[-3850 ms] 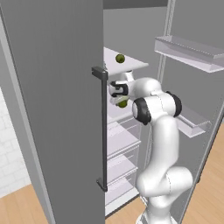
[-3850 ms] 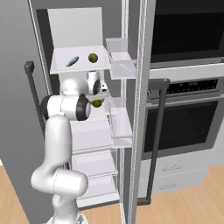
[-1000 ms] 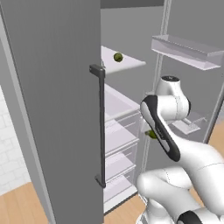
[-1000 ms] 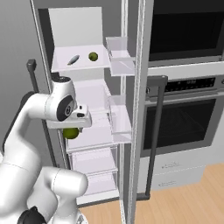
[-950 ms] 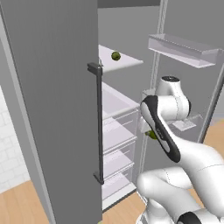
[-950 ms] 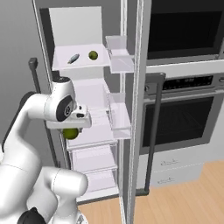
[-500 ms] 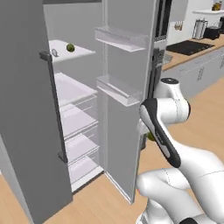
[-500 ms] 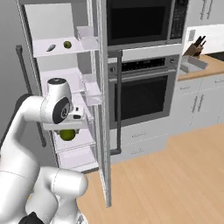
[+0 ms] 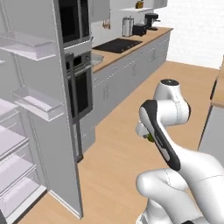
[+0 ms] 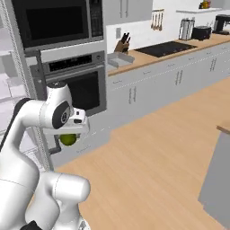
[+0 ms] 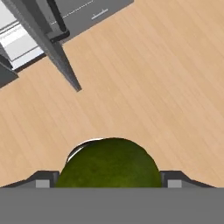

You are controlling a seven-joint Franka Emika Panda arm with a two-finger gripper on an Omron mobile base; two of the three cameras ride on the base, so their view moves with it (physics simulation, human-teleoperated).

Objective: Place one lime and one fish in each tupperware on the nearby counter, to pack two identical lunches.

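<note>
My gripper (image 10: 68, 136) is shut on a dark olive-green lime (image 10: 68, 140), carried low in front of the arm's folded elbow. In the left base view the lime (image 9: 150, 138) peeks out beside the forearm. The hand view looks down on the wooden floor, with the lime (image 11: 109, 164) bulging between the two dark fingertips (image 11: 43, 180). The light wood counter (image 10: 148, 55) runs along the far wall over white cabinets. A light-grey tub-like shape (image 10: 119, 59) sits on it by the knife block, too small to tell whether it is a tupperware. The fish are out of view.
The open fridge door with its shelves (image 9: 37, 103) stands at the left, beside the wall oven (image 10: 74, 85). A black stovetop (image 10: 165, 48) lies in the counter. A grey cabinet corner (image 10: 219, 175) juts in at the right. Wooden floor (image 10: 152, 152) spreads between them.
The whole picture has swung from the fridge interior to the kitchen wall, so the base has turned. The lime stays in the gripper, and the arm's pose is unchanged.
</note>
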